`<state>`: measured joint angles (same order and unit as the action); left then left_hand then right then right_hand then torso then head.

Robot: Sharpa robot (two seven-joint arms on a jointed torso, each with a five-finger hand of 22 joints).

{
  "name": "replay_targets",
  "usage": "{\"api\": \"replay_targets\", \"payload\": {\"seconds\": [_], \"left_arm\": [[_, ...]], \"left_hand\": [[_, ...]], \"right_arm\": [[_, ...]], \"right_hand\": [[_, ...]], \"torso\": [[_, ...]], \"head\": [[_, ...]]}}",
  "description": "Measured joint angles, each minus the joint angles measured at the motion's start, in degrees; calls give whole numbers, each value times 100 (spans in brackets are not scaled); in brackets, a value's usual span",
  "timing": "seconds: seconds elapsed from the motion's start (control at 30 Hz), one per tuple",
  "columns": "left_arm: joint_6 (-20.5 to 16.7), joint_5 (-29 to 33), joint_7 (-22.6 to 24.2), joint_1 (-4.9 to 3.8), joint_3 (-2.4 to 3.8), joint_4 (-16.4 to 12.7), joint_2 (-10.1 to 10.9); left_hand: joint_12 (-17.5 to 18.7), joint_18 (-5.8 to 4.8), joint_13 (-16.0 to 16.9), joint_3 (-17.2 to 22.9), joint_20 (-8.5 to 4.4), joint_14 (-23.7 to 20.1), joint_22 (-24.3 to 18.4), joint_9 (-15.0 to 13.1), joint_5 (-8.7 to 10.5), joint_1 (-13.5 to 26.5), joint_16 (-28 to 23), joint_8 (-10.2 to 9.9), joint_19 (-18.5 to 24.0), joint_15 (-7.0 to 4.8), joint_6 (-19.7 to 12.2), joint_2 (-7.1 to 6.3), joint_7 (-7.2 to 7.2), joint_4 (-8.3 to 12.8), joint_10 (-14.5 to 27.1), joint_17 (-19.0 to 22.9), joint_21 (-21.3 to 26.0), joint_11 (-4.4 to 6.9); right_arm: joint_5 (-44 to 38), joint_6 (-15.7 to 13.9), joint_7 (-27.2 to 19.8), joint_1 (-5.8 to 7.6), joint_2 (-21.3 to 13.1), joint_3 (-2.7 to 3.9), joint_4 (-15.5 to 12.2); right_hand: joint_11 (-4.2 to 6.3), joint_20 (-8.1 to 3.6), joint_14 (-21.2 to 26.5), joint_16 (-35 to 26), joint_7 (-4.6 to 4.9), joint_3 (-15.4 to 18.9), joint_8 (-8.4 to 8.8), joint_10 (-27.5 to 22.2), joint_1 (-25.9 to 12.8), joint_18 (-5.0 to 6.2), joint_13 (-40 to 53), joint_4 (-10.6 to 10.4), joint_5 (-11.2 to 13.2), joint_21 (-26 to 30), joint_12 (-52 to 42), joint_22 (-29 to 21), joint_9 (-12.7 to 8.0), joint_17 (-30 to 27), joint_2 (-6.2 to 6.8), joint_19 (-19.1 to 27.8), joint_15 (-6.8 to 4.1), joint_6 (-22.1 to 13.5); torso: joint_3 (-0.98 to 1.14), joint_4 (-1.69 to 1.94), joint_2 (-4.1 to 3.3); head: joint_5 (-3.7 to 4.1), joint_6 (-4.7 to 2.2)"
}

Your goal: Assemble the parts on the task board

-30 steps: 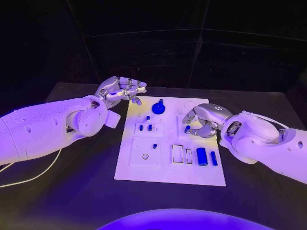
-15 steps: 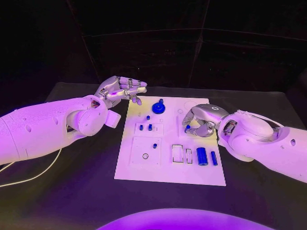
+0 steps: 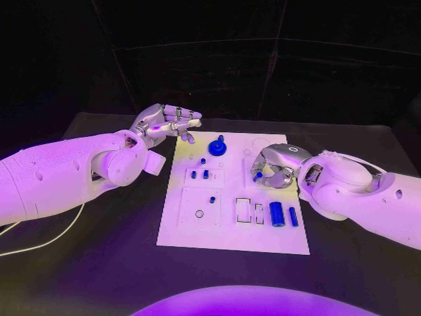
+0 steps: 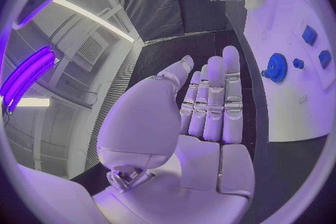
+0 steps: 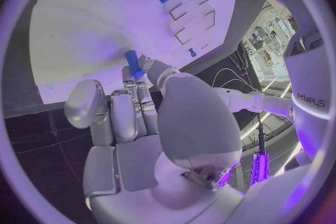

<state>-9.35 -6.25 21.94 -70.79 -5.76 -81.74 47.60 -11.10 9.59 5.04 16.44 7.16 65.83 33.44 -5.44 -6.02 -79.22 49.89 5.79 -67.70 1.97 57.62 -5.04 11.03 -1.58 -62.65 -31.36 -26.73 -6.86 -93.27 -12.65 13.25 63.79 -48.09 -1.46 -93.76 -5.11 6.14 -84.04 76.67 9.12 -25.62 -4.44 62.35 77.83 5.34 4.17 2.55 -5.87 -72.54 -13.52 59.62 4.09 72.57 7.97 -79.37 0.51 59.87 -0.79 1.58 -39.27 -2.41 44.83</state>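
Right hand (image 3: 275,168) at 3 o'clock of task board (image 3: 231,242), pinching small blue peg (image 5: 132,63), mostly hidden. Left hand (image 3: 165,122) at 11 o'clock, part open, empty.

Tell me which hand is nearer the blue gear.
Left. The left hand hovers just off the board's edge beside the blue gear; the right hand is farther, across the board.

task board (image 3: 231,232) mid-table, gear (image 3: 217,148) at far end
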Motion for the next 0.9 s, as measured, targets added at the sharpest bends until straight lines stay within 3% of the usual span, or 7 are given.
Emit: {"api": "replay_targets", "payload": {"seconds": [0.43,0.6,0.73,0.9], "left_arm": [[44,0,-7,0,0,-2,6],[52,0,-10,0,0,-2,7],[56,0,-12,0,0,-2,7],[59,0,-13,0,0,-2,9]], "left_hand": [[-23,-2,0,0,0,0,1,0,0,0,0,0,0,0,0,0,0,0,0,0,0,0],[-23,-3,0,0,0,0,1,0,0,0,0,0,0,0,0,0,0,0,0,0,0,0],[-23,-6,0,0,0,0,1,0,0,0,0,0,0,0,0,0,0,0,0,0,0,0],[-23,-27,0,0,0,0,1,0,0,0,0,0,0,0,0,0,0,0,0,0,0,0]], "right_arm": [[-71,-8,7,-1,23,0,18],[-83,-20,3,-1,26,0,18],[-91,-27,3,-1,26,0,23],[-105,-47,8,-1,25,1,23]], "right_hand": [[13,0,2,0,-17,-85,-18,13,39,0,-7,8,0,0,0,0,-1,-5,-39,0,-2,68],[51,-41,1,0,-53,-219,-67,195,129,0,-12,46,116,-7,-68,56,16,12,-129,-41,-43,219],[82,-72,0,24,-71,-286,-89,307,174,0,-8,80,154,-67,-111,121,15,62,-130,-73,-84,276],[-10,-100,0,61,-93,-332,-89,402,254,0,66,126,189,-107,-217,205,15,108,-151,-100,-125,297]], "torso": [[-3,3,0],[-3,3,1],[-3,4,2],[-3,4,2]], "head": [[3,12],[4,12],[4,12],[0,12]]}}
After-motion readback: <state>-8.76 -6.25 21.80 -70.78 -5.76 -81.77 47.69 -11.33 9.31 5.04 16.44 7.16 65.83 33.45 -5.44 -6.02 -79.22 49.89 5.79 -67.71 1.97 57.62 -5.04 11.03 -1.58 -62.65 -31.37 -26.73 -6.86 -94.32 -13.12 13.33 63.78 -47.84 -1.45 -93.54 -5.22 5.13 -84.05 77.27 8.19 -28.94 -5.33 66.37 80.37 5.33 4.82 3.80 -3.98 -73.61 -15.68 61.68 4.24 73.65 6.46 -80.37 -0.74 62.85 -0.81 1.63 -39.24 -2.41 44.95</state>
